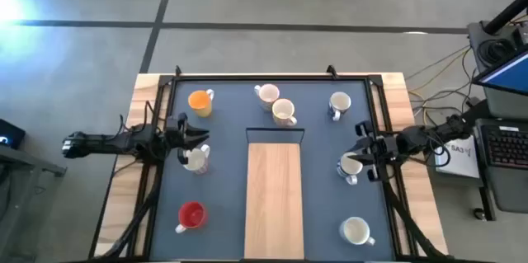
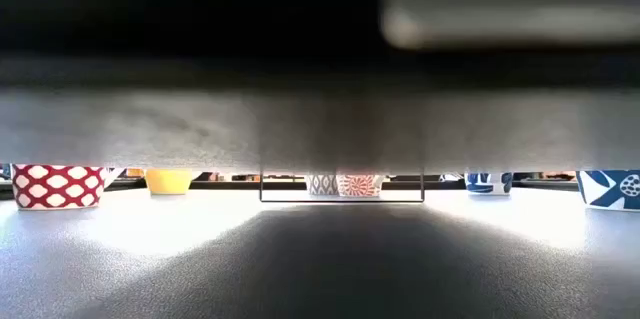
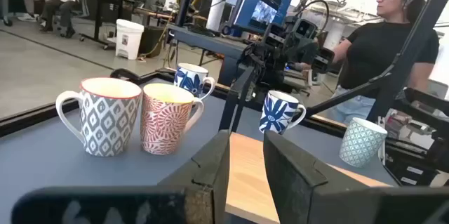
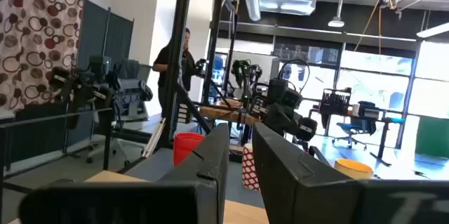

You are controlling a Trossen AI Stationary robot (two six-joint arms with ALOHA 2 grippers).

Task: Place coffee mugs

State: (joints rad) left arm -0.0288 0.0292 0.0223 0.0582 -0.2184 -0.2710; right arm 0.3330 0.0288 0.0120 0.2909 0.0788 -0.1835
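Eight coffee mugs stand on the blue desk (image 1: 227, 238), on either side of a light wooden board (image 1: 275, 201) that runs down its middle. On the left side are an orange mug (image 1: 200, 102), a white mug (image 1: 196, 160) and a red mug (image 1: 191, 215). Beyond the board's far end a grey-patterned mug (image 3: 104, 115) and a red-patterned mug (image 3: 167, 117) touch side by side. On the right side three white mugs stand in a line: far (image 1: 339, 105), middle (image 1: 351, 166) and near (image 1: 356, 230). The left claw (image 1: 191, 138) sits just beside the left white mug, fingers slightly parted with nothing between them. The right claw (image 1: 363, 154) is above the middle right mug, likewise parted and empty. A person in a black top (image 3: 382, 41) stands behind the desk.
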